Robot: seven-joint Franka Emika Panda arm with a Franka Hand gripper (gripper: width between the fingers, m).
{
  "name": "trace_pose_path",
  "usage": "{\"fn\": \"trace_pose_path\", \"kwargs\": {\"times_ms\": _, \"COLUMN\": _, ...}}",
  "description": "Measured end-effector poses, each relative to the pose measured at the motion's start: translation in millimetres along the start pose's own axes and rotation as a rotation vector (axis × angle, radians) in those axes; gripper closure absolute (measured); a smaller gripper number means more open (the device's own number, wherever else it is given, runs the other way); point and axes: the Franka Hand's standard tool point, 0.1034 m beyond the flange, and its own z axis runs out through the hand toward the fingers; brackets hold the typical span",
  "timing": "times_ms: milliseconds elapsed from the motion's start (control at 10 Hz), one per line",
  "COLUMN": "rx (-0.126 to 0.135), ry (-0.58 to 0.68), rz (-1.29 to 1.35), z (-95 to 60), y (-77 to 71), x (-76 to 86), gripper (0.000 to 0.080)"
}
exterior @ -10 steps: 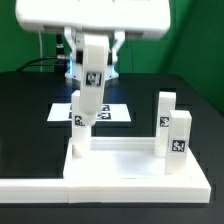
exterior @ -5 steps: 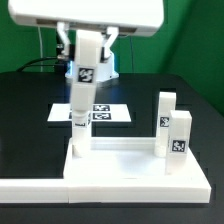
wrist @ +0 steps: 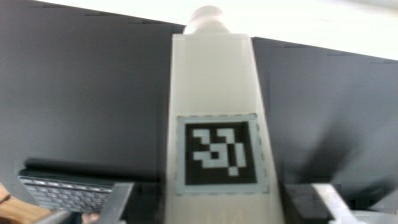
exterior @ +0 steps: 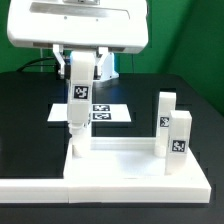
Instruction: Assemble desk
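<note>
Leg (exterior: pixel 78 105) shifted twd ext view's left, jaws clamped on it, over desk top (exterior: pixel 135 170).

The desk top (exterior: pixel 135 165) is plain white. The held leg (exterior: pixel 79 100) is white with a black-and-white square tag; the three standing legs (exterior: pixel 173 128) match it. The marker board (exterior: pixel 110 112) is white with black tags. The table (exterior: pixel 30 110) is black, the backdrop (exterior: pixel 190 40) green.
</note>
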Motion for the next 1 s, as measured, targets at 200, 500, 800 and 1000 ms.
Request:
{"fn": "trace_pose_path", "kwargs": {"times_ms": 200, "rx": -0.004, "ry": -0.002, "rz": -0.016, "z": 0.7, "y": 2.1, "x": -1.1, "gripper": 0.0509}}
{"fn": "trace_pose_path", "kwargs": {"times_ms": 500, "rx": -0.018, "ry": 0.024, "rz": -0.071, "z": -3.7, "y": 34.9, "x": -12.2, "gripper": 0.0509}}
{"fn": "trace_pose_path", "kwargs": {"times_ms": 800, "rx": -0.011, "ry": 0.016, "rz": -0.055, "z": 9.7, "y": 42.0, "x": -26.2, "gripper": 0.0509}}
{"fn": "trace_pose_path", "kwargs": {"times_ms": 1000, "rx": -0.003, "ry": 0.012, "rz": -0.034, "z": 21.8, "y": 32.2, "x": -27.9, "gripper": 0.0509}}
